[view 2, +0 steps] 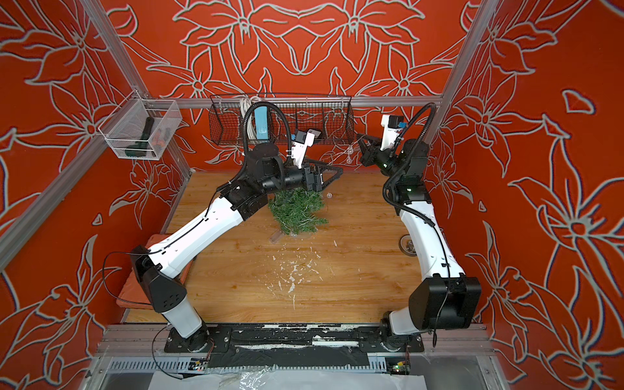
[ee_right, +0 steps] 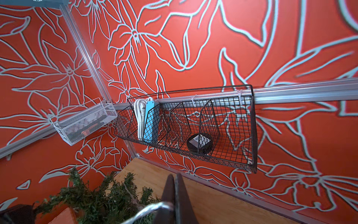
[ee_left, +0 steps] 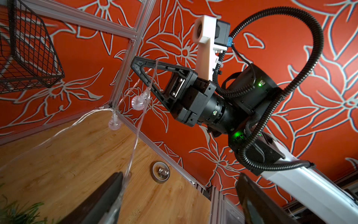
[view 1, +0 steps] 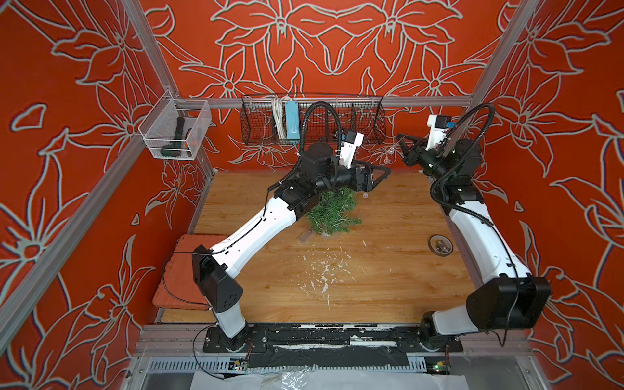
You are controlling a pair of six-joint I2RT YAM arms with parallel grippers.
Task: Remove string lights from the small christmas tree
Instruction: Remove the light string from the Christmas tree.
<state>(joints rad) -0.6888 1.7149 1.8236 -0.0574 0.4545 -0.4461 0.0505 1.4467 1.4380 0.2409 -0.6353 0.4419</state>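
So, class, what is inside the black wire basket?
A white coiled cable and a blue power strip stand at one end; a black labelled puck lies further along. The strip hides anything behind it.

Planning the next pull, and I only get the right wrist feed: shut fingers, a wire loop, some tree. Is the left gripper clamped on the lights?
Observer: No. The left gripper is open, fingers wide apart; the string lights run past one finger.
Operator: Any bulbs hanging free?
Observer: Yes. Two clear bulbs hang in mid-air by the right gripper, which is shut on the string lights.
Operator: Anything else lying around?
Observer: What looks like a tape roll lies on the wooden table near the right forearm.
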